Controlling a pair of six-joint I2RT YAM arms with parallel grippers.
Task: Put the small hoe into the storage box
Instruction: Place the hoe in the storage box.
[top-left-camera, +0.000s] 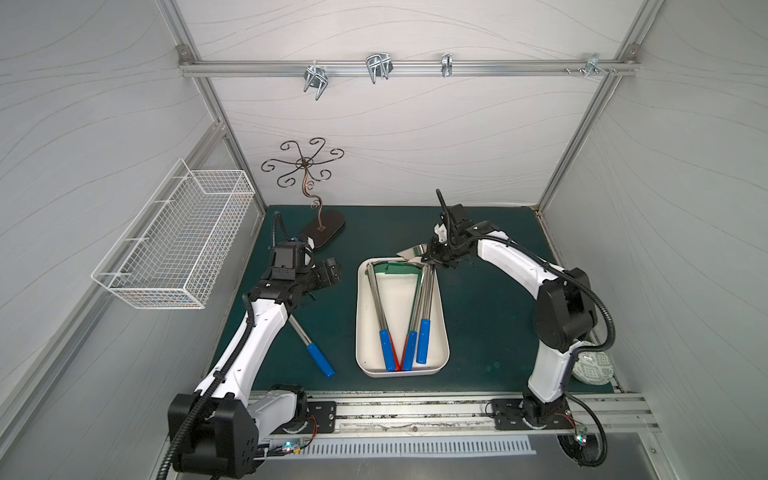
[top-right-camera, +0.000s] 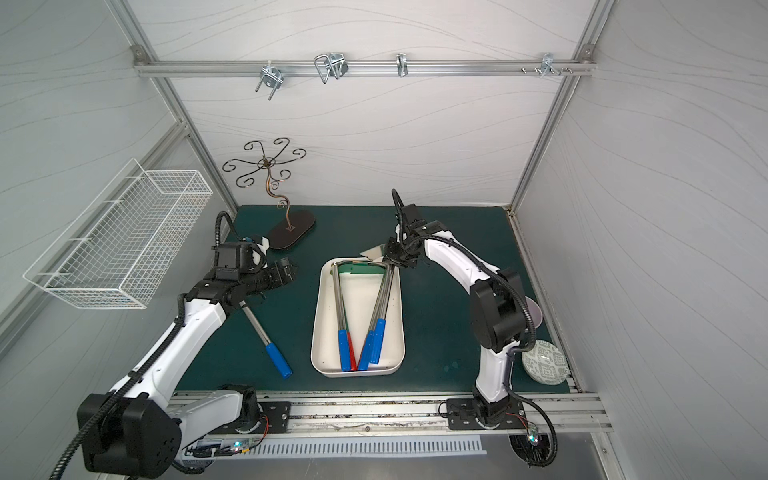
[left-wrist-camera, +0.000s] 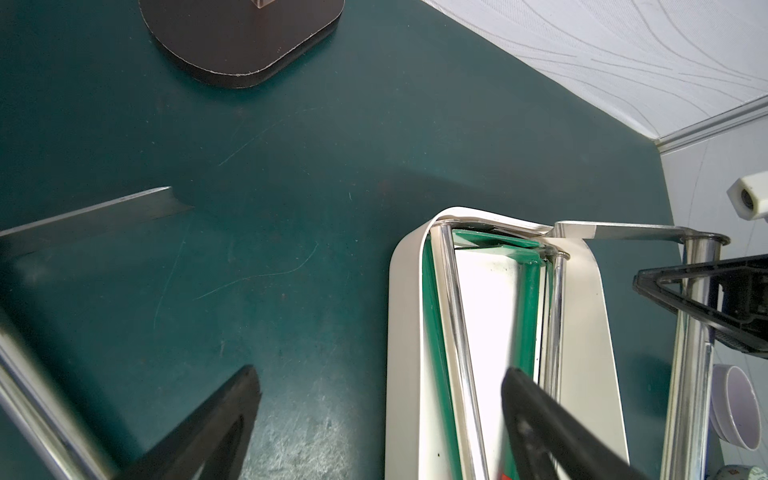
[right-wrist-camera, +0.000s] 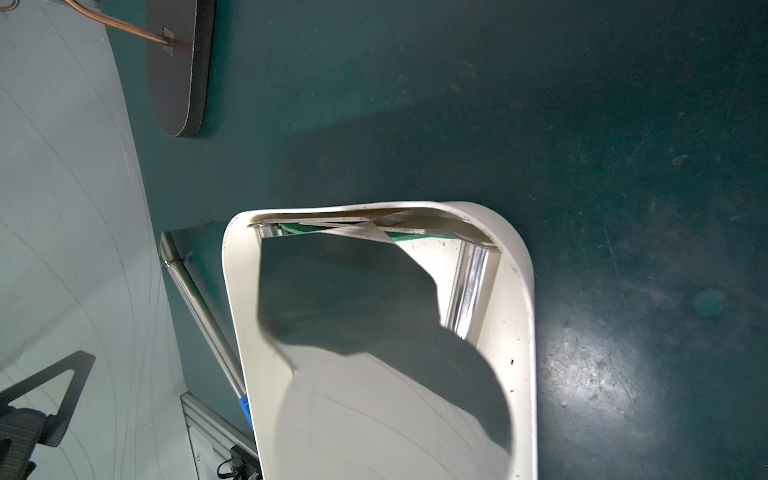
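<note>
The storage box (top-left-camera: 362, 332) (top-right-camera: 316, 332) is a cream-white tray in the middle of the green table. My right gripper (top-left-camera: 434, 257) (top-right-camera: 390, 254) is at its far end, shut on a small hoe just below the head. That hoe's steel blade (top-left-camera: 411, 250) (right-wrist-camera: 353, 291) sticks out over the far rim, and its blue handle (top-left-camera: 423, 340) lies low inside the tray. Another small hoe (top-left-camera: 320, 359) lies on the table left of the tray, partly under my left arm. My left gripper (top-left-camera: 332, 270) (left-wrist-camera: 382, 395) hovers open above the table beside the tray, holding nothing.
More blue-handled hoes (top-left-camera: 388, 349) lie in the tray. A white wire basket (top-left-camera: 178, 237) hangs on the left wall. A scrolled metal stand (top-left-camera: 322, 228) stands at the back left. Bowls (top-left-camera: 594, 365) sit behind my right arm's base. Hooks (top-left-camera: 378, 66) hang from the back rail.
</note>
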